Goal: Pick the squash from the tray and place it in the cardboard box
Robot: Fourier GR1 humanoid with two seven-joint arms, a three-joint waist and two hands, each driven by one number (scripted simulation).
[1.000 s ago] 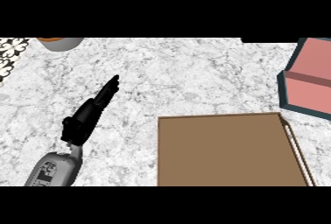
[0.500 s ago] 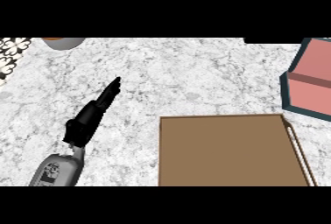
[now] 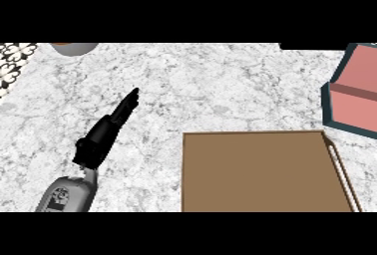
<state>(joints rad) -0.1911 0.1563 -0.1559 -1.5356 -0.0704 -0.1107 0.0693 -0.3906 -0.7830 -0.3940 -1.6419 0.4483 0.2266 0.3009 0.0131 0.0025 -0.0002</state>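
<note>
Just left hand (image 3: 103, 137), fingers straight, beside cardboard box (image 3: 258, 172).

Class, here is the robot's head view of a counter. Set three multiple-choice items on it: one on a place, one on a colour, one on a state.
1. Where does the brown box lie?
A. top left corner
B. lower right
C. under the left hand

2. What colour is the inside of the teal-edged thing at the right edge?
A. pink
B. yellow
C. white

3. How is the left hand held?
A. curled round a squash
B. fingers straight, holding nothing
C. pressed flat on the box

Key: 1 B, the box fills the lower right of the marble counter. 2 A, its inner faces are pink. 3 B, the fingers point up the view, over bare counter left of the box.
</note>
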